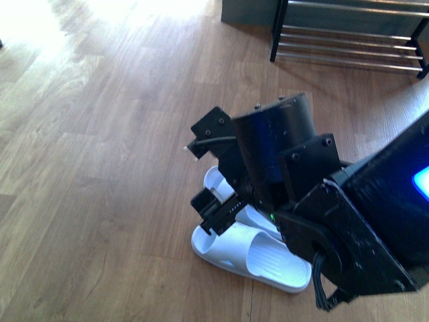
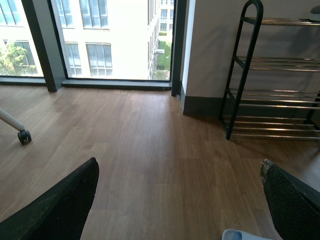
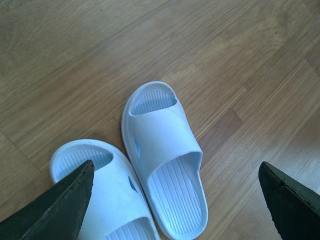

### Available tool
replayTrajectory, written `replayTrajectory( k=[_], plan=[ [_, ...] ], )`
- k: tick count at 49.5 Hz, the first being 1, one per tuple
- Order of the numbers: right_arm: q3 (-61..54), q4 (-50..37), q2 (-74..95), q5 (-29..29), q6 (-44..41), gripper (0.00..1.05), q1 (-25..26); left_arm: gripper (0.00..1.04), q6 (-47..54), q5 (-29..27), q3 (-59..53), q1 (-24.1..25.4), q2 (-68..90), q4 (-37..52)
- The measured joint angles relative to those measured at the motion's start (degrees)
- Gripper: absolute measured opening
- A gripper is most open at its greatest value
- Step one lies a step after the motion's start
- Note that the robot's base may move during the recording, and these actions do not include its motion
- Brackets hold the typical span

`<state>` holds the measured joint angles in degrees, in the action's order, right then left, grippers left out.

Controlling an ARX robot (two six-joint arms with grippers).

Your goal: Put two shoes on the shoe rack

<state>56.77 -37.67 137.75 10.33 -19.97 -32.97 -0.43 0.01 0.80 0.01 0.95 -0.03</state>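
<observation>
Two white slide shoes lie side by side on the wood floor. In the right wrist view one shoe [image 3: 165,165] sits directly under my open right gripper [image 3: 176,165], and the other shoe [image 3: 102,197] is beside one finger. In the front view the shoes [image 1: 258,258] are partly hidden by my right arm, whose gripper [image 1: 202,176] hovers over them holding nothing. The shoe rack [image 1: 348,40], with a black frame and chrome rods, stands at the far right. It also shows in the left wrist view as the rack [image 2: 270,75], beyond my open left gripper [image 2: 180,162]. A shoe tip [image 2: 239,235] peeks in there.
A tall window [image 2: 105,40] and a dark pillar fill the far side beyond the floor. A chair caster [image 2: 23,135] rests on the floor off to one side. A grey wall base [image 1: 248,10] runs next to the rack.
</observation>
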Motion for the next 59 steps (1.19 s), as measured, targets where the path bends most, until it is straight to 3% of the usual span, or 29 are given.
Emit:
replayTrajectory(
  k=[20, 40, 49, 59],
  plan=[
    [2.40, 1.05, 3.23, -1.55, -1.46, 0.95, 4.26, 0.95, 0.00, 0.00, 0.00, 0.00, 0.00, 0.00],
    [3.72, 3.39, 3.15, -2.86, -11.74, 0.95, 19.12, 0.95, 0.00, 0.00, 0.00, 0.00, 0.00, 0.00],
    [6.58, 2.86, 5.07, -4.66, -16.76, 0.95, 19.85, 0.95, 0.00, 0.00, 0.00, 0.00, 0.00, 0.00],
    [7.50, 2.93, 9.31, -10.38, -16.74, 0.95, 15.89, 0.95, 0.00, 0.00, 0.00, 0.00, 0.00, 0.00]
  ],
)
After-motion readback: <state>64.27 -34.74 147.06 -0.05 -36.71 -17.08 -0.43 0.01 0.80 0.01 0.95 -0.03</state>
